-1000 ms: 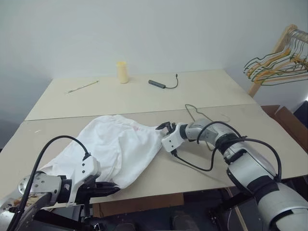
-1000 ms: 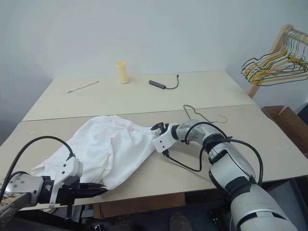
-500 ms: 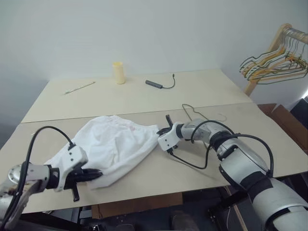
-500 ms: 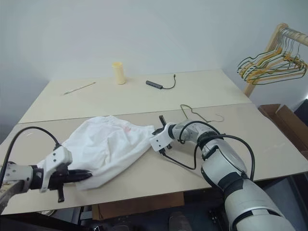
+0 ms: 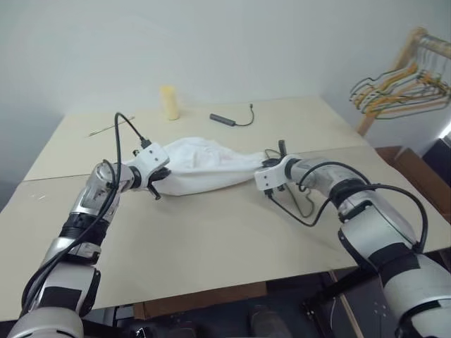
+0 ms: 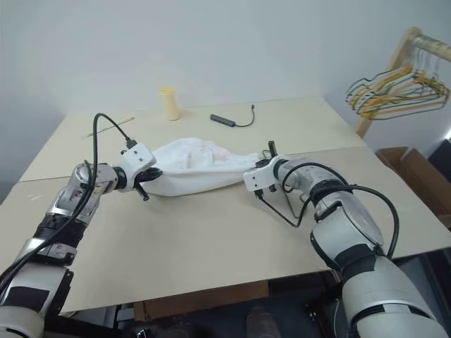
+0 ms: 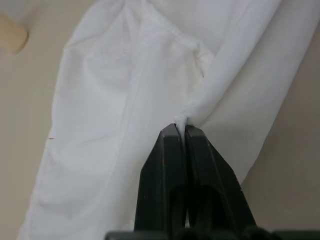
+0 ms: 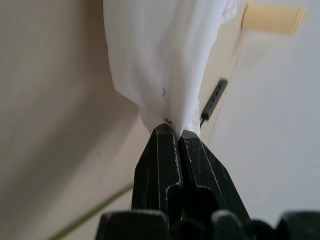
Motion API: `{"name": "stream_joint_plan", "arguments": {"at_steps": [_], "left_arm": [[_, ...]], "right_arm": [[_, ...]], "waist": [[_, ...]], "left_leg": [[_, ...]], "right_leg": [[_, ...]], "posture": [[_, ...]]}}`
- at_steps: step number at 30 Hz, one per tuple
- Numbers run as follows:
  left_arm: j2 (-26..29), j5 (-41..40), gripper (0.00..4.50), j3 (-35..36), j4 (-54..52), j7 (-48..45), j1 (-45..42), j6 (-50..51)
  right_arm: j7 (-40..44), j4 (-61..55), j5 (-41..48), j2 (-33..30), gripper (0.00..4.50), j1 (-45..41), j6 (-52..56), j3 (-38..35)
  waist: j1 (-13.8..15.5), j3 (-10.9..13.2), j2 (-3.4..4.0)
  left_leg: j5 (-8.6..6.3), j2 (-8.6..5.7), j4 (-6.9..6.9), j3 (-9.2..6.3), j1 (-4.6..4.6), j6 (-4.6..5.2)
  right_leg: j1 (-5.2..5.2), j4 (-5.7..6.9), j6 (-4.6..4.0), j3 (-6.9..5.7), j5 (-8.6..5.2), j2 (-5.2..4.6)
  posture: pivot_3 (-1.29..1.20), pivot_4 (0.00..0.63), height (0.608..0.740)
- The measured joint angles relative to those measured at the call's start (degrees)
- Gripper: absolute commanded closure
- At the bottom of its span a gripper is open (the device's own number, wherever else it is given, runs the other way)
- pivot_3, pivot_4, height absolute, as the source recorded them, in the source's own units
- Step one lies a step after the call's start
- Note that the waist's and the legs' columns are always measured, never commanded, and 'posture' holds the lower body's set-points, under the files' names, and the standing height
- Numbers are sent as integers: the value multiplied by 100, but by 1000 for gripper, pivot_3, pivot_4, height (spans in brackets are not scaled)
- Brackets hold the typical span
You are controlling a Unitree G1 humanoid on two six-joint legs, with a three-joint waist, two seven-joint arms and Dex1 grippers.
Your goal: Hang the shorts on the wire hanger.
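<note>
Though partly hidden, wire hanger (image 5: 303,204) beneath right pincer (image 5: 266,169).

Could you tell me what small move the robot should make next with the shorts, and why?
Probably draw the shorts back toward the table's front edge and lay them flat. The left gripper and right gripper are each shut on an end of the fabric, stretched between them, while the hanger lies on the table under the right arm.

wire hanger (image 5: 304,204) mostly hidden behind right arm; hanger rack (image 5: 412,63) cut off by edge
</note>
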Motion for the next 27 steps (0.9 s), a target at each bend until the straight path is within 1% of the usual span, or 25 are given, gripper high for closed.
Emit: {"name": "stream_joint_plan", "arguments": {"at_steps": [3, 5, 8, 9, 11, 13, 14, 15, 16, 19, 22, 25, 27], "left_arm": [[58, -6, 4500, -12, -150, -333, 53, -253], [348, -13, 4500, -10, -511, -621, 370, -456], [1061, -48, 4500, 24, -1168, -1113, 1196, -852], [1272, -83, 4500, 68, -1354, -1251, 1475, -942], [1862, -160, 4500, 263, -1794, -1569, 2330, -1174], [2207, -300, 4500, 581, -2203, -1693, 3032, -1214], [2321, -338, 4500, 732, -2374, -1717, 3319, -1203], [2399, -385, 4500, 937, -2604, -1711, 3651, -1175], [2467, -452, 4500, 1164, -2864, -1697, 4046, -1097], [2476, -551, 4500, 1559, -3420, -1573, 4822, -819], [2423, -569, 4500, 1784, -3840, -1416, 5267, -479], [2424, -642, 4500, 1965, -4220, -1410, 5573, -151], [2478, -752, 4500, 2034, -4453, -1520, 5790, 19]], "right_arm": [[633, -478, 527, -412, 4475, 447, -345, -411], [1122, -1080, 877, -583, 4475, 930, -490, -587], [2156, -2721, 1529, -753, 4475, 2044, -279, -776], [2410, -3251, 1684, -765, 4475, 2325, -67, -812], [3026, -4643, 2015, -781, 4475, 3007, 606, -878], [3468, -5750, 2190, -785, 4475, 3411, 1299, -923], [3626, -6145, 2222, -795, 4475, 3532, 1563, -944], [3768, -6521, 2223, -797, 4475, 3624, 1830, -962], [3887, -6895, 2224, -800, 4475, 3708, 2108, -981], [4143, -7498, 2224, -819, 4475, 3827, 2638, -1010], [4463, -7900, 2295, -924, 4475, 3890, 2936, -1007], [4808, -8319, 2398, -1093, 4475, 3969, 3203, -1008], [5033, -8526, 2443, -1205, 4475, 4047, 3378, -1007]], "waist": [[-269, -1, -1], [-460, -1, -2], [-718, -1, -2], [-765, -1, -2], [-814, -1, -2], [-737, 1, -2], [-654, 2, -1], [-569, 2, 0], [-479, 4, 1], [-197, 8, -3], [66, 10, -5], [235, 9, -6], [281, 9, -6]], "left_leg": [[-6, 0, 0, 0, -9, 10], [-9, 7, 0, 2, -9, 16], [-10, 32, 0, 4, -6, 17], [-10, 34, 0, 6, -2, 17], [-10, 42, 0, 11, 23, 17], [-9, 43, 2, 14, 44, 18], [-7, 44, 3, 14, 57, 20], [-6, 46, 4, 17, 69, 21], [-7, 47, 4, 18, 85, 21], [-8, 53, 4, 21, 105, 20], [-8, 53, 4, 24, 98, 20], [-10, 55, 4, 27, 87, 20], [-12, 58, 4, 28, 82, 21]], "right_leg": [[3, -4, 14, 3, 0, -4], [4, -3, 17, 13, -1, 0], [6, 6, 19, 24, -2, 9], [3, 7, 19, 30, -2, 11], [12, 6, 23, 43, -5, 18], [23, 12, 26, 52, -7, 23], [37, 10, 34, 51, -12, 27], [46, 8, 63, 52, -29, 28], [62, 7, 66, 51, -31, 27], [85, -3, 68, 43, -35, 28], [81, -12, 66, 36, -35, 26], [76, -21, 61, 28, -34, 28], [75, -31, 50, 22, -29, 29]], "posture": [[-171, 0, 740], [-167, 0, 740], [-158, 0, 740], [-155, 0, 740], [-132, 0, 740], [-120, 0, 740], [-118, 0, 740], [-112, 0, 740], [-106, 0, 740], [-99, 0, 740], [-93, 0, 740], [-93, 0, 740], [-100, 0, 740]]}}
